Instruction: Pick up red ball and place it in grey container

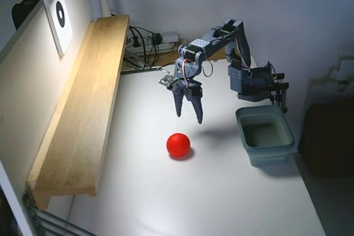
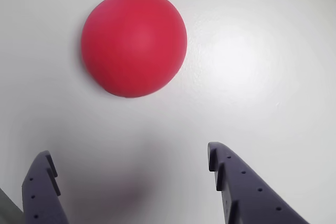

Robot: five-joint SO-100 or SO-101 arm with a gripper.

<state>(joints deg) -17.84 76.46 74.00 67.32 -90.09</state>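
I found no brand, label or readable writing on anything; the only marking was a black ring on a white card (image 1: 60, 15) fixed to the wall, up and far to the left of the red ball in the fixed view.

The grey container (image 1: 265, 135) stood on the white worktop (image 1: 210, 192), well apart from the red ball (image 1: 178, 144) and to its right in the fixed view. Its inside looked bare, with only a dark floor showing.

The red ball lay alone on the worktop, touching nothing else. My jaws (image 1: 188, 115) hung in the air above and just behind the ball, pointing down, spread apart and grasping nothing. In the wrist view the ball (image 2: 134, 43) sat ahead of my fingertips (image 2: 218, 156), slightly left of centre, clear of both of them, with bare worktop (image 2: 262, 66) between.

A long wooden shelf (image 1: 83, 109) ran along the wall to the left of the ball. Beyond the ball, behind my arm, cables and a power strip (image 1: 149, 41) lay at the back of the worktop.
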